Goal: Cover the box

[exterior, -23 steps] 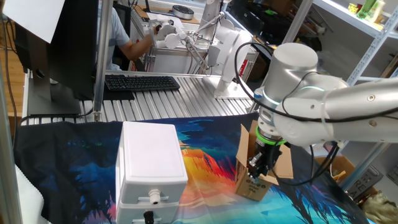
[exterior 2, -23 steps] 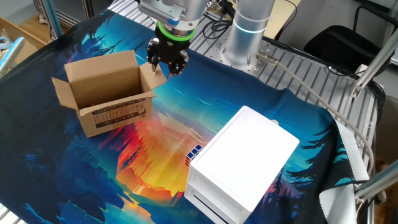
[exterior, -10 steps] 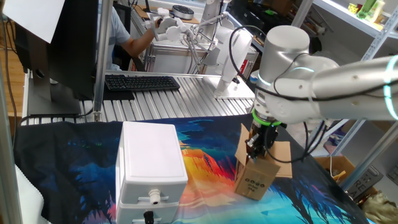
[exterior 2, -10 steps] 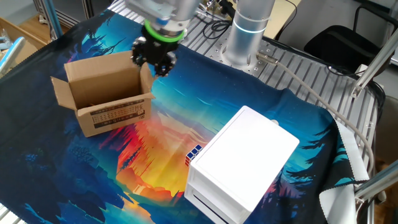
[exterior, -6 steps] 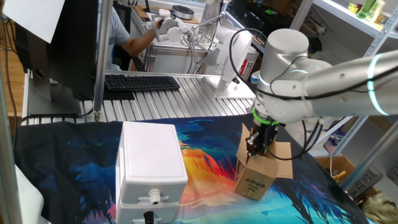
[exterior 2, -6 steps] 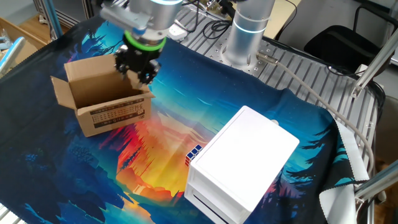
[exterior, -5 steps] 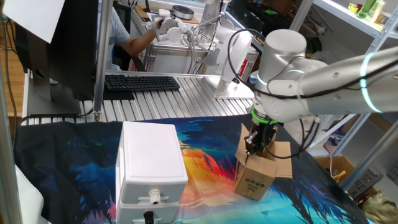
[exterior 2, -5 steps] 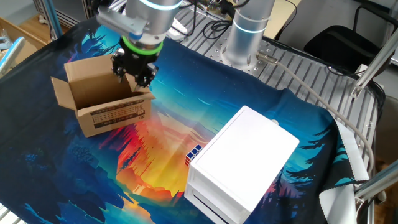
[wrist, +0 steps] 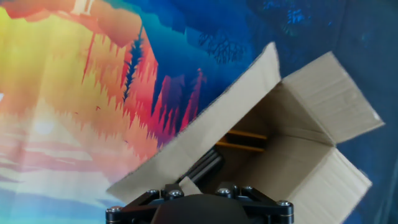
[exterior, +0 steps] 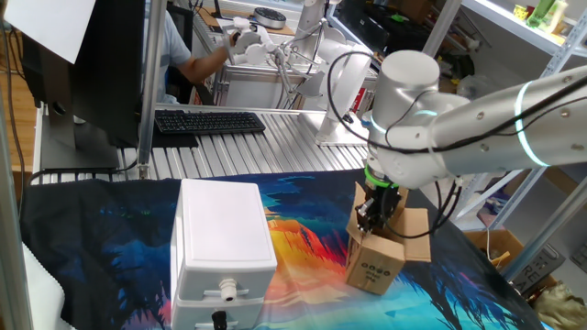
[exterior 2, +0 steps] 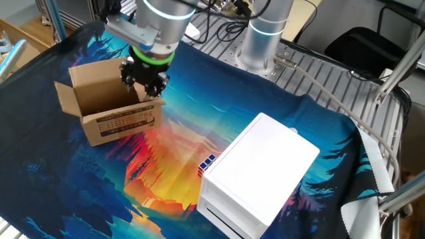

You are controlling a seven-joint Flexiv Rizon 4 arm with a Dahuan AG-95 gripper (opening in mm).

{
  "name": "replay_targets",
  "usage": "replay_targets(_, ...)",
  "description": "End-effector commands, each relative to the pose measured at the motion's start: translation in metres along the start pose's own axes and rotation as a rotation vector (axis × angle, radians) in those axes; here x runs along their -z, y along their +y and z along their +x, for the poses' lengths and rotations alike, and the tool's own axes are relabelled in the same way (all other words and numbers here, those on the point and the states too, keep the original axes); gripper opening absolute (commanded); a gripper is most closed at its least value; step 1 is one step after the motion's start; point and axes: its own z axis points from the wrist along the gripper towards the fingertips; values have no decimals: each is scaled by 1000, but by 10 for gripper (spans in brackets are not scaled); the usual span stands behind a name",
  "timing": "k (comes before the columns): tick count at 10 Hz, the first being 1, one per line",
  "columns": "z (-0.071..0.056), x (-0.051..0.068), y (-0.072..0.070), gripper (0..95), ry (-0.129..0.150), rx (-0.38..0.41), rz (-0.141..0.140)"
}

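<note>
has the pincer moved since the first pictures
Yes. In the other fixed view the pincer has gone left and down, from beside the box's right flap to over its open top, farther from the white case.

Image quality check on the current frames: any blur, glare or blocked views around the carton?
One fixed view: sharp, but the arm hides most of the box top. The other fixed view: sharp, even light, gripper slightly soft at the box edge. Hand view: box crisp, cloth softer, dark gripper housing blocks the bottom edge.
</note>
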Motion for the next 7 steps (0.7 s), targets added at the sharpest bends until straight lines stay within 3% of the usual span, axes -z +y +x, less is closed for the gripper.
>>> replay_targets(1,1,2,0,380,2,0,-10)
replay_targets(5,1,2,0,380,4,0,-16)
replay_targets(7,1,2,0,380,-5,0,-34)
